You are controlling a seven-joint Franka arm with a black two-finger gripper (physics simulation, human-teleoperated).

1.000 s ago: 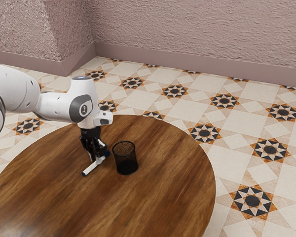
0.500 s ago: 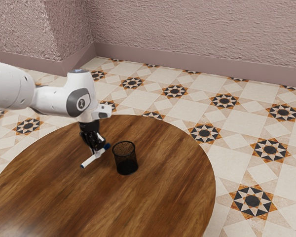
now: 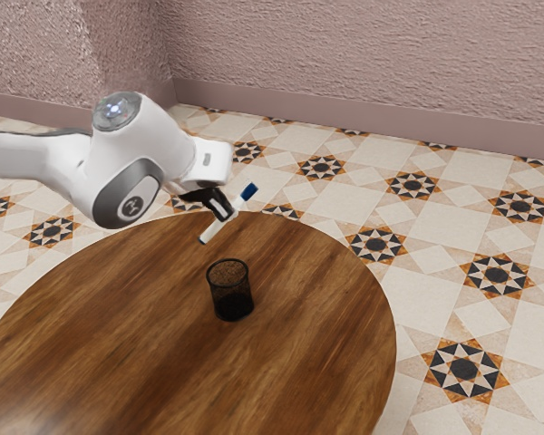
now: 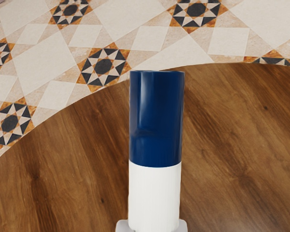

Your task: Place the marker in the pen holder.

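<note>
The pincer (image 3: pixel 228 216) is closed on the marker (image 3: pixel 239 206), gripping it by its white barrel, well up off the desk (image 3: pixel 118 344). Half a second ago the marker is low, just beside the pen holder (image 3: pixel 231 292), lying at a shallow slant; now it is higher and slopes more steeply, its blue end up toward the exterior view's right and its other end down toward the left. The hand has tipped over too, from pointing nearly straight down to reaching out sideways. The pen holder, a round black mesh cup, stands upright on the desk in the same spot as before. The marker is outside it, apart from its rim. In the wrist view, the blue end points away from the pincer.
</note>
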